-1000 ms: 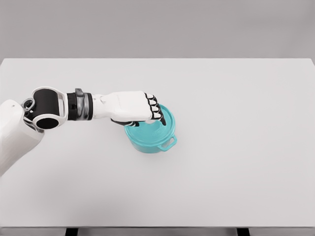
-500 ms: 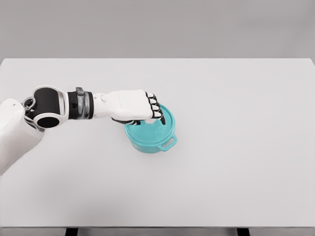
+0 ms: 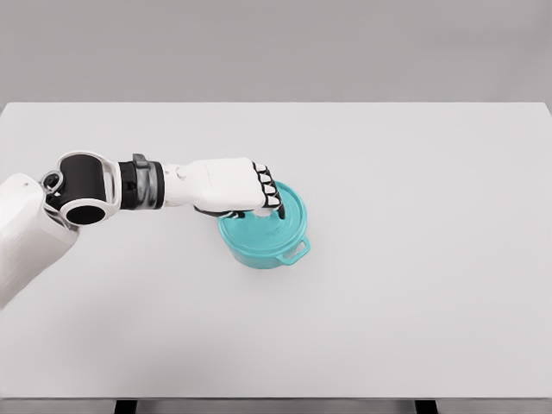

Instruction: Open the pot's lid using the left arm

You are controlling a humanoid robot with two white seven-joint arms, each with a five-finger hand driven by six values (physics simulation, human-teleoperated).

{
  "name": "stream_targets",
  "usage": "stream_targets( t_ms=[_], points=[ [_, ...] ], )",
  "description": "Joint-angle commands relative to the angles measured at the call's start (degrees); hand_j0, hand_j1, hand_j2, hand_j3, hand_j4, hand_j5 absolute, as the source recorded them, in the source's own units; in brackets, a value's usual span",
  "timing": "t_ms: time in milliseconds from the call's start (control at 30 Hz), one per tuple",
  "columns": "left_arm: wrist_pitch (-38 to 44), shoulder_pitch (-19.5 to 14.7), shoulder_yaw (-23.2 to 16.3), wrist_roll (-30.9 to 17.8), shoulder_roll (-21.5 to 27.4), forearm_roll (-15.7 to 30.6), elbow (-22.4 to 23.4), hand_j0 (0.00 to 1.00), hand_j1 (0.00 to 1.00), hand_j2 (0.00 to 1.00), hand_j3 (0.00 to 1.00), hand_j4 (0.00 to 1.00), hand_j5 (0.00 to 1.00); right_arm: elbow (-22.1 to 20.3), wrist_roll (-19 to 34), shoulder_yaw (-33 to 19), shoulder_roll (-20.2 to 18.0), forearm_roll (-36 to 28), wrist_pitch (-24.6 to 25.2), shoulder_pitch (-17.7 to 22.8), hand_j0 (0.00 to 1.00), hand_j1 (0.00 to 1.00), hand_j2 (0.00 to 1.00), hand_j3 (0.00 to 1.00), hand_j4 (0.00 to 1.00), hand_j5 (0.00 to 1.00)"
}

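Teal pot [image 3: 263, 244]: near the middle of the white table [image 3: 414, 259], side handle toward the lower right. Lid [image 3: 278, 226]: seated on the pot, still level and not raised compared with one second ago. Left hand [image 3: 231, 186]: over the pot's upper-left part, shifted a touch upward; fingers [image 3: 269, 188] curled down onto the lid's centre, apparently clamped on its knob, which the hand hides. Nothing else near the pot.
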Motion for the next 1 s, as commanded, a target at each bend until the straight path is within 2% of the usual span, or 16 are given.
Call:
stream_targets(
  t_ms=[0,633,767,967],
  points=[
    [0.15,0.0,0.06,0.02,-0.01,0.19,0.09,0.64,0.64,0.64,0.64,0.64,0.64,0.0,-0.06,-0.01,0.0,-0.06,-0.03,0.0,1.0,1.0,1.0,1.0,1.0,1.0],
    [0.15,0.18,0.06,0.02,-0.01,0.27,0.44,0.56,0.56,0.56,0.56,0.56,0.56,0.0,-0.06,-0.01,0.0,-0.06,-0.03,0.0,1.0,1.0,1.0,1.0,1.0,1.0],
    [0.15,0.35,0.06,0.02,-0.01,0.45,0.44,0.52,0.52,0.52,0.52,0.52,0.52,0.0,0.03,-0.01,0.0,-0.06,-0.03,0.0,1.0,1.0,1.0,1.0,1.0,1.0],
    [0.15,0.26,0.15,0.02,-0.01,0.54,0.53,0.52,0.52,0.52,0.52,0.52,0.52,0.0,-0.06,-0.01,0.0,-0.06,-0.03,0.0,1.0,1.0,1.0,1.0,1.0,1.0]
  ],
)
